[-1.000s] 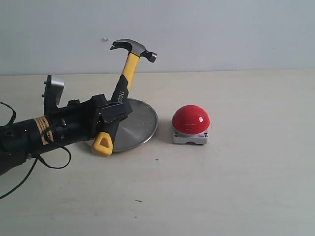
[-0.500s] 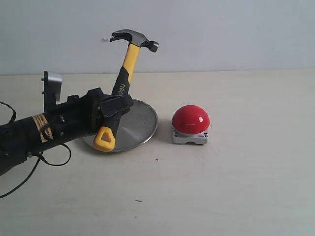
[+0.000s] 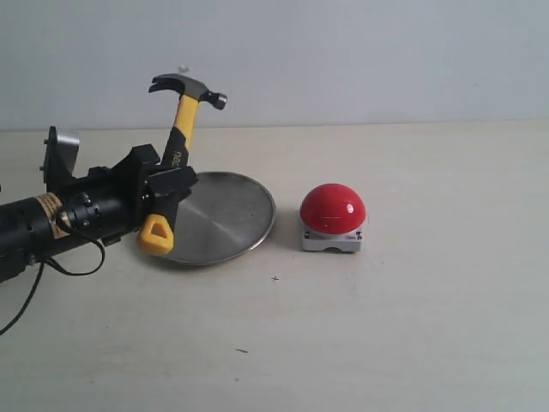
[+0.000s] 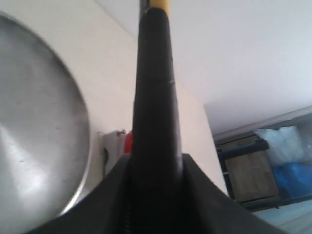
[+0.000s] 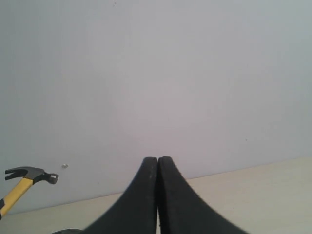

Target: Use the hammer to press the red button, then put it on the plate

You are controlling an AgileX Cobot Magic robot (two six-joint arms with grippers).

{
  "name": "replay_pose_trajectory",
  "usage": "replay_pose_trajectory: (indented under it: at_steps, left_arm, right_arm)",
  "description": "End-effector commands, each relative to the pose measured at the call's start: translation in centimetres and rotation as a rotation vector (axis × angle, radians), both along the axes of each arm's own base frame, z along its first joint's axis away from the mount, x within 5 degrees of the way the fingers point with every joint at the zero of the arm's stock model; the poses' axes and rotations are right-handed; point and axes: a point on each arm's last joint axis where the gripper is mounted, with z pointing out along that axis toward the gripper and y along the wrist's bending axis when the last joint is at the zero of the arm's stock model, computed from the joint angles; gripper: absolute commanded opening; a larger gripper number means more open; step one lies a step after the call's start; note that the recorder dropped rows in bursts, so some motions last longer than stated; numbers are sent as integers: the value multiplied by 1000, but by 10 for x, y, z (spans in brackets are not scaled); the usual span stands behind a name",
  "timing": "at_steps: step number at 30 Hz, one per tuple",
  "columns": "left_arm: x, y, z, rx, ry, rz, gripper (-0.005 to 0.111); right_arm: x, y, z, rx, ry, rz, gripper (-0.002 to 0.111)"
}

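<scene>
Nearest me on the table (image 3: 386, 343) I see a dark speck (image 3: 242, 350) and a second one a little further in. Behind them my left arm (image 3: 60, 225) comes in low from the left, with a black cable (image 3: 73, 268) looping under it.

The left gripper (image 3: 167, 192) is clamped around the black grip of the hammer (image 3: 181, 129), just above its yellow end. The hammer stands almost upright, leaning a little to the right. Its steel head is high against the wall and its yellow end is low at the left rim of the plate (image 3: 227, 219). I cannot tell whether that end touches the rim. The gripper and the yellow end hide the plate's left edge from me.

The plate lies flat on the table. The button (image 3: 333, 209) sits to its right, near but apart, with a strip of table between them. In the left wrist view the handle runs up the middle and covers most of the button, so only a sliver of red and a corner of its base show past the plate's rim.

The right gripper (image 5: 158, 163) is out of the exterior view. Its own camera shows its fingers pressed together on nothing, facing the wall (image 3: 386, 60).

On the wall a small mark (image 3: 183, 68) sits just above the hammer's head. Blurred shelving (image 4: 253, 168) with blue bags (image 4: 292, 170) lies furthest off in the left wrist view.
</scene>
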Motion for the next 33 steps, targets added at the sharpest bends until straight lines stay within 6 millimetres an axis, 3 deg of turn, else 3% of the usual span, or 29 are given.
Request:
replay_pose_trajectory:
  at_steps: [1,9,15,20,33]
  left_arm:
    - [-2,-6,24,-121,-159,-63,0]
    - [-10,-12,24,-113,-171,-171,0]
    - [6,-15,32,-168,-55,-145,0]
    - [17,-16,26,1,31,-144,0]
    - [18,-16,26,14,27,-137,0]
  right_arm:
    - [0,0,-1,-14,-7,-8,0]
    - [0,0,-1,-14,-7,-8,0]
    - [0,0,-1,-14,-7,-8,0]
    - [0,0,-1,-14,-7,-8,0]
    - [0,0,-1,-14,-7,-8,0]
